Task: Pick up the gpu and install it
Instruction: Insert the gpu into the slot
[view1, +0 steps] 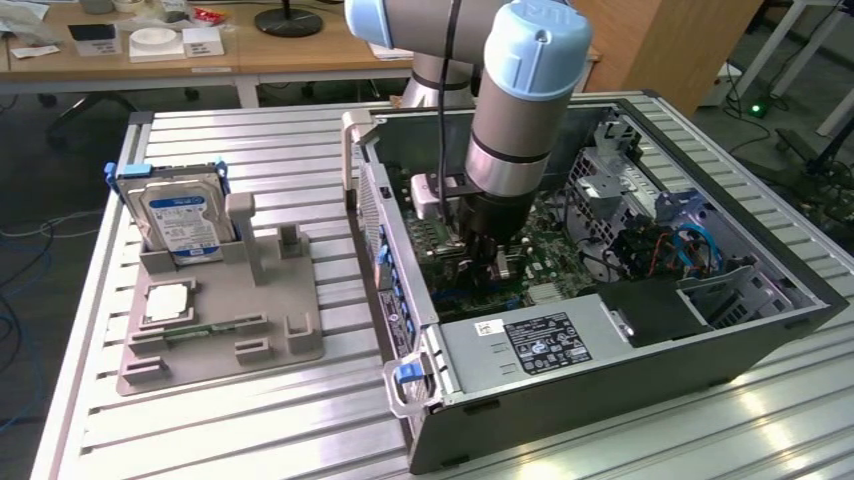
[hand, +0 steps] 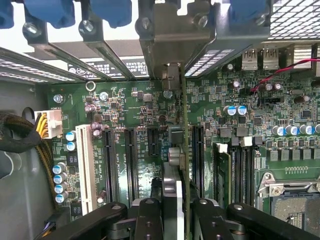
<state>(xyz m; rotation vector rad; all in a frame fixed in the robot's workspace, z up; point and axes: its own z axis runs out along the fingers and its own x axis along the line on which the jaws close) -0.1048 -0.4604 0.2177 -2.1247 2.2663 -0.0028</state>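
**GPU held on edge over the motherboard slots**

Ribbed aluminium table (view1: 267, 420) carries an open computer case (view1: 587, 400) lying on its side, with wooden desks behind it.

Inside the case, the gpu (hand: 183, 150) stands on edge between the gripper's fingers (hand: 150, 215), seen in the wrist view as a thin green card edge running up toward its pale metal bracket (hand: 172, 45), which sits in the row of rear slot covers with blue clips. The jaws are closed narrowly on the card, one finger on each face. The card stands over the dark expansion slots (hand: 132, 165) of the green motherboard (hand: 240, 125); whether it is fully seated cannot be told.

From the exterior view, the gripper (view1: 483, 262) reaches straight down into the case from the grey and blue arm (view1: 527, 110), above the motherboard and beside the silver-grey power supply (view1: 534, 345).

On the exterior view's left, well apart from the case, a grey holder tray (view1: 227, 345) rests on the table. A blue-labelled hard drive (view1: 180, 220) stands upright in it, and a small square silver CPU chip (view1: 167, 300) lies flat just below.
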